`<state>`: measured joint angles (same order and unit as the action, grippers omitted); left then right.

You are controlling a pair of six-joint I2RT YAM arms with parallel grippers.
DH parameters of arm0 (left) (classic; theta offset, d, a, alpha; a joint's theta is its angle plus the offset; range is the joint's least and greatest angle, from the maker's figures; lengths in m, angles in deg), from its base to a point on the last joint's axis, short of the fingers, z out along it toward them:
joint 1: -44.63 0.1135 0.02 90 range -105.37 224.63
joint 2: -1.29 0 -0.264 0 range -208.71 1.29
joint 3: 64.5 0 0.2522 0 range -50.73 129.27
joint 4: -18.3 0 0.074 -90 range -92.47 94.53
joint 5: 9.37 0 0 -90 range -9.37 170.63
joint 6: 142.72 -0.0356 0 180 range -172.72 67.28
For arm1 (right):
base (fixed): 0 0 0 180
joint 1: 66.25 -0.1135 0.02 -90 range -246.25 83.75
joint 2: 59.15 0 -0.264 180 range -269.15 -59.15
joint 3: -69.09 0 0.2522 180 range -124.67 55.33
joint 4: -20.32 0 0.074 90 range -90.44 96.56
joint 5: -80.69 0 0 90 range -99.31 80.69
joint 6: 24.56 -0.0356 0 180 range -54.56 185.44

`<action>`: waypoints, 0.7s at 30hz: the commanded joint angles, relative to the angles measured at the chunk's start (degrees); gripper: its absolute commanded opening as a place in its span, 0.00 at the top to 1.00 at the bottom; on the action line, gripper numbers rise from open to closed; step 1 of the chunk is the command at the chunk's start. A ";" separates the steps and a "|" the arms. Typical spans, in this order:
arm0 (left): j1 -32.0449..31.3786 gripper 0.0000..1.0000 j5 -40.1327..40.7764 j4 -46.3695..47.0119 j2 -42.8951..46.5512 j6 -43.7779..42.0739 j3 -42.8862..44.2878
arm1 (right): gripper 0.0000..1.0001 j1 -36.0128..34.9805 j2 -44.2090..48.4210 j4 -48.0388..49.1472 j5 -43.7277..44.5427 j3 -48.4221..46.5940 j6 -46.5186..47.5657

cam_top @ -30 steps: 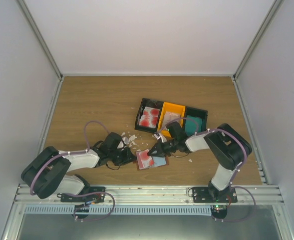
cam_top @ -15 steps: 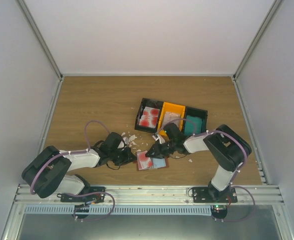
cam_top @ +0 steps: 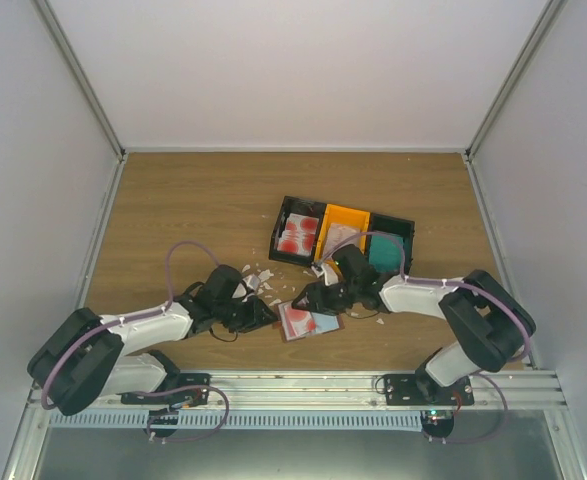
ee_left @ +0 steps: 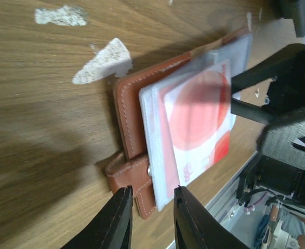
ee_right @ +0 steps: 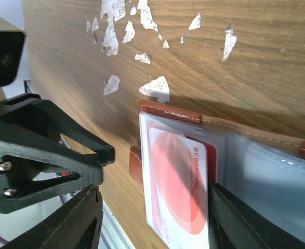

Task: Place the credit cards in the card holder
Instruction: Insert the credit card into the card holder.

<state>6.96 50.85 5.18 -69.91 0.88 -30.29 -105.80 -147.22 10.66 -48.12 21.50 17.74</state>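
The brown leather card holder lies open on the table between my two grippers. A white credit card with red blotches sits in its clear left pocket. In the left wrist view the card lies in the holder, and my left gripper stands slightly open just short of the holder's snap tab, gripping nothing. In the right wrist view my right gripper is wide open above the card and the holder, with a finger to each side of the card.
Behind the holder stand three trays: a black one with red-blotched cards, an orange one and a black one with teal cards. White scraps litter the wood near the left gripper. The table's front rail is close.
My right gripper has opened wide and let go of the card, which now sits in the holder's pocket. My left gripper has parted a little. The right arm's elbow has swung right.
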 commanded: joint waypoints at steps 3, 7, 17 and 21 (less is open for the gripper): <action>-1.10 0.73 -2.07 1.12 1.51 1.20 -1.16 | 0.41 -0.53 1.85 -6.87 6.00 0.48 4.04; -2.73 0.70 -1.96 3.28 0.92 3.12 -1.63 | 0.34 -0.66 3.06 -10.69 10.14 -0.16 5.56; -7.59 0.74 4.15 3.54 -1.50 6.95 -0.40 | 0.49 -1.63 9.17 -19.11 18.12 -0.45 7.53; -8.33 0.75 5.02 3.72 -3.64 6.57 0.89 | 0.68 -2.90 8.39 -20.15 19.06 -0.13 7.37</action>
<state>-0.45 53.28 6.64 -71.61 6.89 -31.10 -107.07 -138.57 -6.26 -32.10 21.55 24.45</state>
